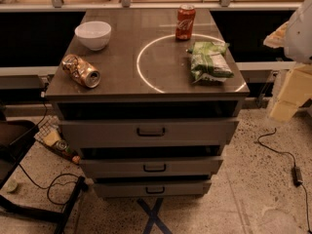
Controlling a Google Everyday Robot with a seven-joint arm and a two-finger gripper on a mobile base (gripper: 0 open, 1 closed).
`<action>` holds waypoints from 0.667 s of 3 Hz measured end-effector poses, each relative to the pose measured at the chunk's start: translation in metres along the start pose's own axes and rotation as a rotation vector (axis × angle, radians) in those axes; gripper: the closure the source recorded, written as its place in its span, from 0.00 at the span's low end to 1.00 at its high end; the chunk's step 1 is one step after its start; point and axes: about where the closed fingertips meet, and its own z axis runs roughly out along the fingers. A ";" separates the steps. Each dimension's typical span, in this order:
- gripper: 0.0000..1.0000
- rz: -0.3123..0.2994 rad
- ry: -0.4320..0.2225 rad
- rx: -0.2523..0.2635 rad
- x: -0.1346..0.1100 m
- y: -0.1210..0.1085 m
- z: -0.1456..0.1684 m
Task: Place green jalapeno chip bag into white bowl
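The green jalapeno chip bag (209,61) lies flat on the right side of the metal cabinet top (122,77), near its front right corner. The white bowl (93,34) stands upright and empty at the back left of the top. My gripper (286,100) hangs at the right edge of the view, off the cabinet's right side and above the level of its top. It is well away from the bag and holds nothing that I can see.
A red soda can (185,22) stands upright at the back, just behind the bag. A crushed tan can (81,70) lies on its side at the front left. A bright ring of light (141,74) shows on the top. Three drawers (150,130) are below, and cables (278,147) lie on the floor.
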 end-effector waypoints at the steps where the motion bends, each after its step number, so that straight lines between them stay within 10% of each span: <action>1: 0.00 0.000 0.000 0.000 0.000 0.000 0.000; 2: 0.00 0.018 -0.051 0.059 -0.004 -0.023 0.004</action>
